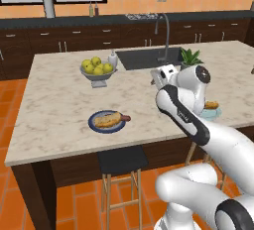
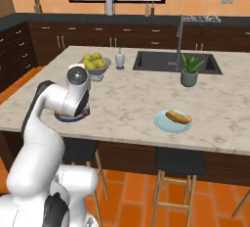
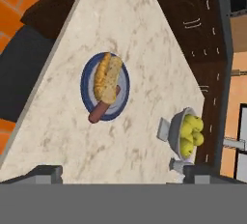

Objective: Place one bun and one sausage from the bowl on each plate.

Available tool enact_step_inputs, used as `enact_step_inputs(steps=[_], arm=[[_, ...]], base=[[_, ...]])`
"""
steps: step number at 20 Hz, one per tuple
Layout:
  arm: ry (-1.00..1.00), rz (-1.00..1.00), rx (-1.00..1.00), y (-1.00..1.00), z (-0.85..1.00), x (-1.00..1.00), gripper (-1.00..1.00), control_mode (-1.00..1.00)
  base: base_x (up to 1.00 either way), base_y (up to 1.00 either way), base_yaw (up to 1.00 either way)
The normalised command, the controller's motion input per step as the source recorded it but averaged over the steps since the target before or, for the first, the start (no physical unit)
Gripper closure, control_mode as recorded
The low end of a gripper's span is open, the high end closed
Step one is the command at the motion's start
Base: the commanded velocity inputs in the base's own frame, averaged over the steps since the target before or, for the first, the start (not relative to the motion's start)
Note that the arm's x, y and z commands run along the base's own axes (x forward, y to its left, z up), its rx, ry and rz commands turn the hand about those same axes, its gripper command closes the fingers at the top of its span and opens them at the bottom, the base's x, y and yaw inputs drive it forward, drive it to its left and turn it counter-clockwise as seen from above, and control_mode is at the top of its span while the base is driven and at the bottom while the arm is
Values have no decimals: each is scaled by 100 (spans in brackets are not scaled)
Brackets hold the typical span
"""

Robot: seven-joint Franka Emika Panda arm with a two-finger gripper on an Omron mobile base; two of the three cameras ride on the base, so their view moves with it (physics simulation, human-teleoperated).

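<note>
Honestly both plates look loaded, so I'd keep the arm high and not bump anything. Straight ahead of the claw [image 3: 120,172] and well below it sits the dark-rimmed plate [image 3: 87,80], carrying a bun [image 3: 107,76] with a sausage [image 3: 102,108] poking over the rim. The pale plate [image 2: 163,122], off to the side, holds a bun too; its sausage is hard to make out. The claw's tips sit spread, pinching nothing. Can't spot the wooden bowl.
</note>
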Motion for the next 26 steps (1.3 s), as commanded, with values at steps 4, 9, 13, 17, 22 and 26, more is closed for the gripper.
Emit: enact_step_inputs(steps=[4, 9, 13, 17, 22, 26], arm=[[69, -8, -26, -70, 6, -100, -100, -100], [23, 1, -29, 23, 0, -51, -100, -100], [0, 0, 0, 1, 0, 0, -100, -100], [0, 0, 0, 0, 0, 0, -100, 100], [0, 0, 0, 0, 0, 0, -100, 100], [0, 0, 0, 0, 0, 0, -100, 100]], base=[[0, 0, 0], [0, 0, 0], [0, 0, 0], [-2, -75, -16], [22, -100, -33], [63, -100, -32]])
